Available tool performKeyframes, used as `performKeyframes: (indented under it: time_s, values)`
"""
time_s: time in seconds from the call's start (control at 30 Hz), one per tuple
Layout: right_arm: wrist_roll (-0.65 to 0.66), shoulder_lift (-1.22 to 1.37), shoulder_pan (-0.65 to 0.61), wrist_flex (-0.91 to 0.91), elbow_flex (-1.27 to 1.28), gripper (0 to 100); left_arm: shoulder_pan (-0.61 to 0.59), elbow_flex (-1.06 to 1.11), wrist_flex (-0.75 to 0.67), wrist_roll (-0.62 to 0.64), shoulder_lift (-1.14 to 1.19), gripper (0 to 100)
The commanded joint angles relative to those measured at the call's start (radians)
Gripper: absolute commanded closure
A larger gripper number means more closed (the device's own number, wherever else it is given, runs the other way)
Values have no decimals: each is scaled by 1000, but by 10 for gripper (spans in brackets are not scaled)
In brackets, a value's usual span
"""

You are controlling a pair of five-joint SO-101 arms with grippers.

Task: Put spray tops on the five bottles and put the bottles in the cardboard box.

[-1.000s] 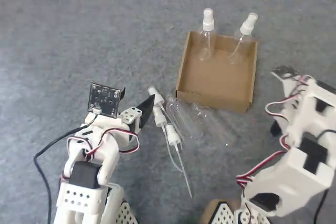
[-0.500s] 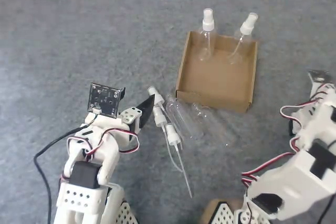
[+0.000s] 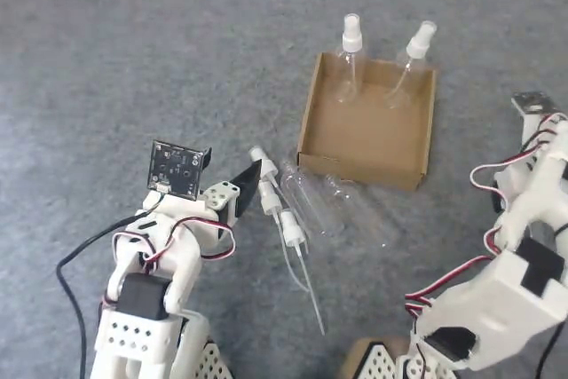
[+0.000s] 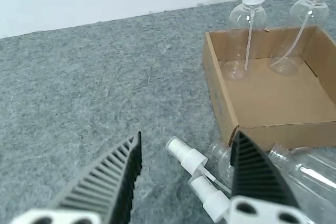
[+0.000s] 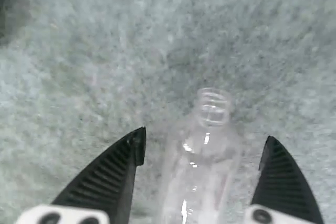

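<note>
I am looking down my right pincer (image 5: 205,136). A clear bottle (image 5: 202,153) with no top is lying between its two fingers, touching neither. Grey table (image 5: 105,35) is showing on every side of the bottle. This pincer is spread wide and holding nothing. My left pincer (image 4: 187,136) is partly open, with spray tops (image 4: 185,154) lying just past its tips, near the cardboard box (image 4: 218,87).
</note>
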Motion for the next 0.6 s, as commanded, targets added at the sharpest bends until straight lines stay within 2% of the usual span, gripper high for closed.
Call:
performKeyframes:
  time_s: [0.0,0.1,0.23,0.57]
  values:
    - [54,35,41,39,-109,709,-5,-10,-23,-5,-11,746]
    - [121,77,50,70,-124,709,-5,-10,-23,-5,-11,746]
    - [133,101,54,76,-137,721,-5,-10,-23,-5,-11,746]
    - [138,97,54,68,-143,965,-5,-10,-23,-5,-11,746]
